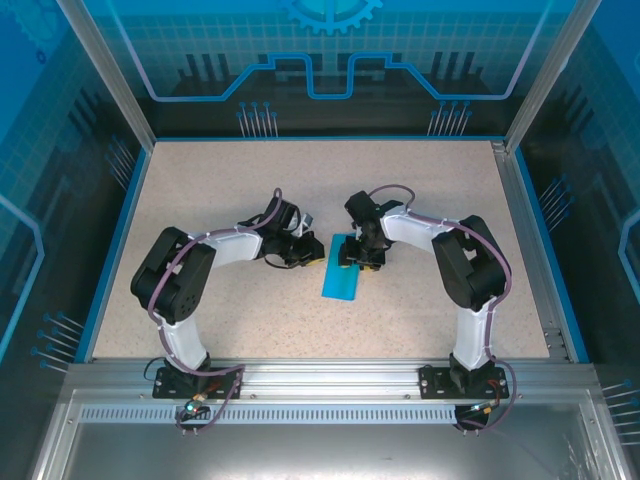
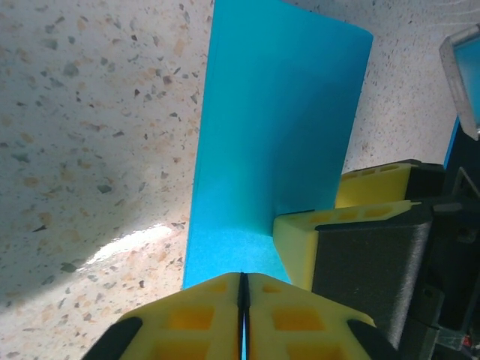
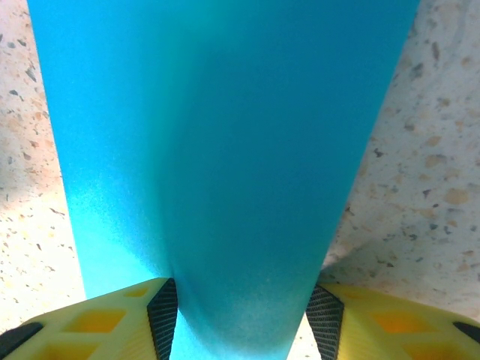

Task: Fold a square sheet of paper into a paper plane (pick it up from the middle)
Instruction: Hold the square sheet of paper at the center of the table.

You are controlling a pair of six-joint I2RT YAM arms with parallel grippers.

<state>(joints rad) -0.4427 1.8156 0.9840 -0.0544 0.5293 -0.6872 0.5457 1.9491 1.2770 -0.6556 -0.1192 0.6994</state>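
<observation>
The square sheet of paper (image 1: 340, 270) lies on the speckled table (image 1: 450, 180) midway between the two arms. From above it shows as a teal strip, longer than it is wide and slightly slanted. In the left wrist view the paper (image 2: 277, 135) is a smooth, plain rectangle running away from the camera, with one far corner rounded. In the right wrist view the paper (image 3: 225, 150) is bowed along its length and narrows toward the camera.

The right gripper (image 3: 240, 292) is part open over that narrow end. One of its dark pads presses on top of the sheet, the other is just past its edge, and the yellow fingers are still apart. From above, the right gripper (image 1: 360, 258) sits at the strip's far right corner.

The left gripper (image 2: 241, 279) has its yellow fingers almost together at the sheet's near edge. A thin teal line in the seam is the paper seen through the gap between them. One right finger (image 2: 296, 236) rests on the paper just beside it. From above, the left gripper (image 1: 303, 252) touches the strip's left side.
</observation>
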